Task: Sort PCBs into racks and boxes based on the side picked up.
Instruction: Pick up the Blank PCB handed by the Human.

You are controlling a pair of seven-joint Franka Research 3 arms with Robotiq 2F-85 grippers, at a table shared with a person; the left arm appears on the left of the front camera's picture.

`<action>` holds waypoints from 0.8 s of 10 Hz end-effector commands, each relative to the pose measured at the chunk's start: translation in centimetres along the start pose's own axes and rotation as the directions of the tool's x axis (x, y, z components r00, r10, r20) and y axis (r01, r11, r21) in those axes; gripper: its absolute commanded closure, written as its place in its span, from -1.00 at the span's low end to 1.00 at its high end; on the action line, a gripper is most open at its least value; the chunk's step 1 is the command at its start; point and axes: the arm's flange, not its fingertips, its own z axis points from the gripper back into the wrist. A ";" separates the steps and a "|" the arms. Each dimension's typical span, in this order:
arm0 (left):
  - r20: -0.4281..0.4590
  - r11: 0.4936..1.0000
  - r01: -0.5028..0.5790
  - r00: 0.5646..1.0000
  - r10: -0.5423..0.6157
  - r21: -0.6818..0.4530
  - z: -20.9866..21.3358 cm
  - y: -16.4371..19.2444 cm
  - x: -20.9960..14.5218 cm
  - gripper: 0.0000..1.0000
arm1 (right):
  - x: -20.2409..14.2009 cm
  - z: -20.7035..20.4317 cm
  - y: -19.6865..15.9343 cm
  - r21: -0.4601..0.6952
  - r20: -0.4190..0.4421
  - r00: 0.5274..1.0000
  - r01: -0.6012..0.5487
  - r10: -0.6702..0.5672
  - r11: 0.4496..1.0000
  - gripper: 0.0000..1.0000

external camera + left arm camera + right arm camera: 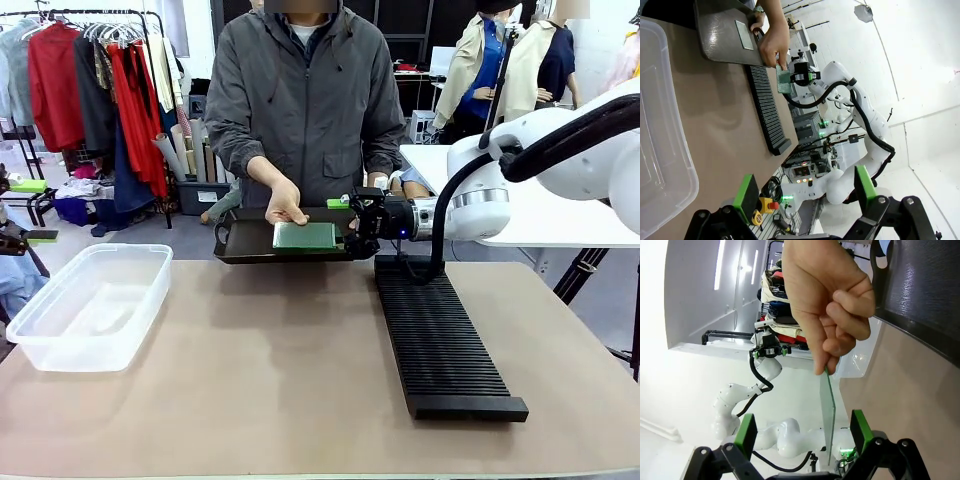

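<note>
PCB, a thin flat green rectangular circuit board (305,236), sits at the middle of the far table edge, held in the air just above a dark flat tray with handles (240,250). It is neither in the tub nor in the rack.

At the far left of the tan tabletop (270,370) stands the clear, translucent rectangular plastic tub (90,305) with rounded corners, nothing lying in it. In the left wrist view the left gripper (805,192) has its two green-padded fingers (746,192) spread wide with nothing between them, released. The tub's wall runs along that picture's left side.

At the middle, the person in a grey jacket stands behind the table. The person's hand (285,205) pinches the PCB by its left far corner over the tray.

Just to the right of the board, the right gripper (360,225) reaches in sideways at the board's right edge. In the right wrist view its jaws stand apart. The PCB shows edge-on, hanging from the person's fingertips between the two green pads (746,432), nearer one pad than the other and touching neither. So this gripper is released around the board, not yet clamped on it.

Farther right, the long, low black plastic rack (440,340) with many narrow ribbed slots lies on the table, running from the far edge toward the near edge, its slots bare
</note>
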 end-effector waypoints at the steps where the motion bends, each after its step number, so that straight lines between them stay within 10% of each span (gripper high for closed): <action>1: 0.001 1.000 -0.005 1.000 0.005 -0.006 0.1 -0.1 -0.1 -1.00 | 1.2 -0.9 0.2 -0.007 0.011 1.000 0.025 -0.025 1.000 -1.00; 4: 0.001 1.000 -0.005 1.000 0.005 -0.006 0.1 -0.1 -0.1 -1.00 | 1.4 -1.3 -0.5 -0.028 0.005 0.998 0.057 -0.057 0.998 -0.69; 8: 0.001 1.000 -0.005 1.000 0.005 -0.006 0.1 -0.1 -0.1 -1.00 | 1.5 -1.5 -1.0 -0.058 -0.009 0.995 0.095 -0.095 0.994 0.69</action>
